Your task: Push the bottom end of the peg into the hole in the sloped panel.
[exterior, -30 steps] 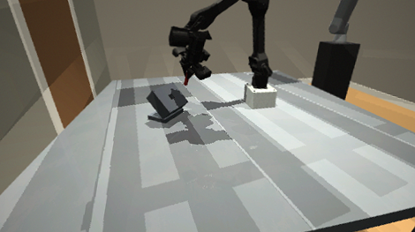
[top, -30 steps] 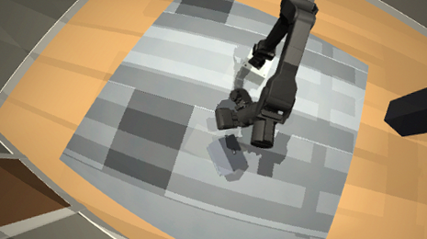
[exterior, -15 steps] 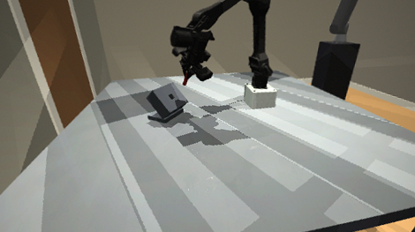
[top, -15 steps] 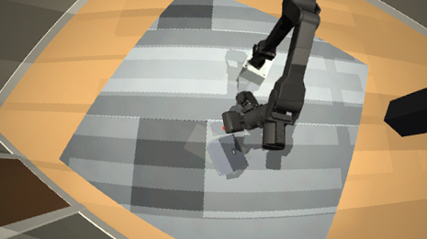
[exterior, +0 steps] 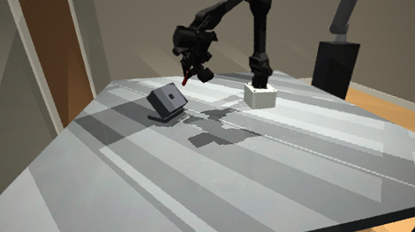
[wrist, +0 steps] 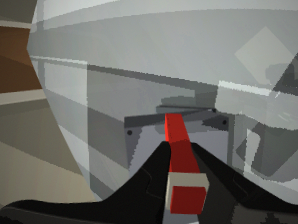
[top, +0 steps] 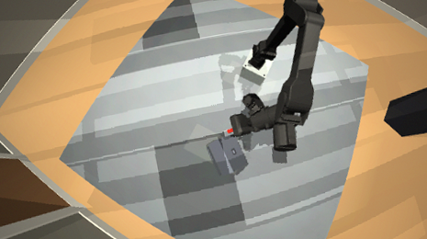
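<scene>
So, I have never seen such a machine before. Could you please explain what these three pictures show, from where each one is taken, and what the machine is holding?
The machine is a black jointed robot arm standing on a white block base, bolted to a grey striped table. One picture looks straight down from above, one looks from the side of the room, and the third comes from a camera on the arm's wrist, looking along its fingers. At the arm's end is a two-fingered gripper, shut on a red square-sided peg. On the table lies a dark grey sloped panel with one small hole in its face. The peg hangs in the air above the panel, not yet in the hole.
</scene>
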Motion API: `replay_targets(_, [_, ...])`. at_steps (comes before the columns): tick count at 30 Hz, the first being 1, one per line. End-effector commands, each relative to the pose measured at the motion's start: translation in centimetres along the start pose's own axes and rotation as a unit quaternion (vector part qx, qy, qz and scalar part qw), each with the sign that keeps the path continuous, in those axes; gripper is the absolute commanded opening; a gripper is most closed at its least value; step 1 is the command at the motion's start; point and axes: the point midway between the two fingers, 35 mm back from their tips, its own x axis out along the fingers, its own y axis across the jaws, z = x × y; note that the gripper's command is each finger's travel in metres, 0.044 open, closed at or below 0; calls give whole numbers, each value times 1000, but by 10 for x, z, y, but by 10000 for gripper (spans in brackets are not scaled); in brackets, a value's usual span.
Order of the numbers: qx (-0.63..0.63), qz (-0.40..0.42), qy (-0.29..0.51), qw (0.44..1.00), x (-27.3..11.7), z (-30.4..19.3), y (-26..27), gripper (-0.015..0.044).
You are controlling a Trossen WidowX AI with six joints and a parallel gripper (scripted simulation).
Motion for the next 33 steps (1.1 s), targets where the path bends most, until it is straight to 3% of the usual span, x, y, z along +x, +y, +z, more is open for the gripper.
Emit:
replay_targets(1, [0, 9, 5, 1000, -4, -4, -1, 0])
replay_targets(33, [-27, 58, 48, 997, -35, -30, -26, 0])
